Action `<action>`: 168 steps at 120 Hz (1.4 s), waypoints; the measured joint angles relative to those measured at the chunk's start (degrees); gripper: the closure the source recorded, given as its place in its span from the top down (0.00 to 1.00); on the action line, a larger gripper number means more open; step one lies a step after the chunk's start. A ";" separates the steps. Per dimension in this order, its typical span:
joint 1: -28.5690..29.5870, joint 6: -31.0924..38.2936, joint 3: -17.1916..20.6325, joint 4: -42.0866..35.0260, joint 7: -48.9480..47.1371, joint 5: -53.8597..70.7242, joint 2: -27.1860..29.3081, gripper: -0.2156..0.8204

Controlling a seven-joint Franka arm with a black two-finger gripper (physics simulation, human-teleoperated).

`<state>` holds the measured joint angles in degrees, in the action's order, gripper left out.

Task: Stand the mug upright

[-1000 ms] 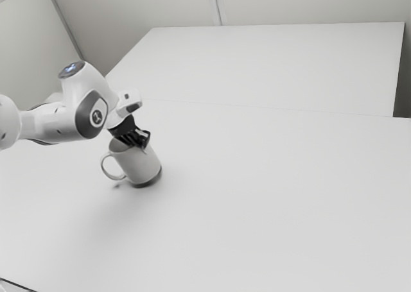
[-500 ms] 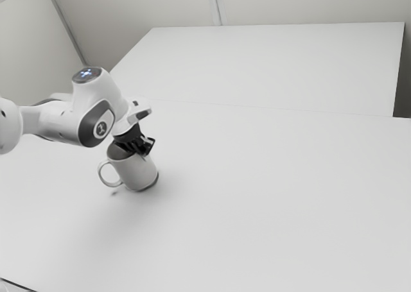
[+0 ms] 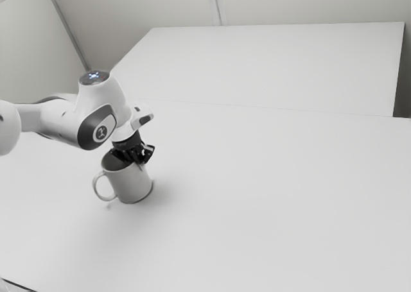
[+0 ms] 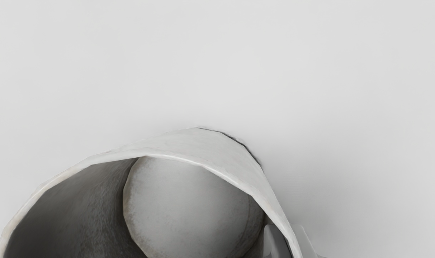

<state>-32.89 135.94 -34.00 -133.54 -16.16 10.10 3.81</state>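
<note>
Pale walls [image 3: 141,6] stand behind a broad, light table [image 3: 276,196], with another flat white surface [image 3: 270,61] well beyond the hand. On the near table, directly under the gripper [image 3: 140,162], is the mug [image 3: 131,184], its mouth upward and its body leaning slightly, the rim end toward the exterior view's left. Whether its base sits fully flat on the table, I cannot tell.

The exterior view gives the mug's lean and its handle [image 3: 96,188], which sticks out on the arm's side of the hand, toward the exterior view's left. The wrist view looks past the rim [image 4: 167,156] into the mug and gives the placing of the fingers: one fingertip [image 4: 276,242] lies inside the mouth, the other [image 4: 305,238] outside, with the mug's wall between them.

The gripper is closed on that wall, pinching it from both sides near the rim. Inside the mug, ahead of the inner fingertip, the side is dark grey and the round bottom [image 4: 188,204] is paler, with brownish marks along its edge.

Behind the hand, the white arm [image 3: 54,119] comes in from the exterior view's left.
</note>
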 joint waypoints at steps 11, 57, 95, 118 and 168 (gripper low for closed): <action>0.06 -0.20 -0.12 -0.06 -1.60 -0.55 -0.29 0.03; -0.05 -1.61 -0.19 1.15 -5.07 -2.00 -0.44 0.59; -0.06 -7.77 -0.36 4.58 -5.78 -3.39 1.33 0.75; 0.04 -12.83 -0.29 11.07 -4.23 -4.85 1.10 0.77; 16.72 -28.53 12.83 33.28 7.10 -5.67 -1.29 0.79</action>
<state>-16.18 107.42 -21.17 -100.26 -9.06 4.43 2.52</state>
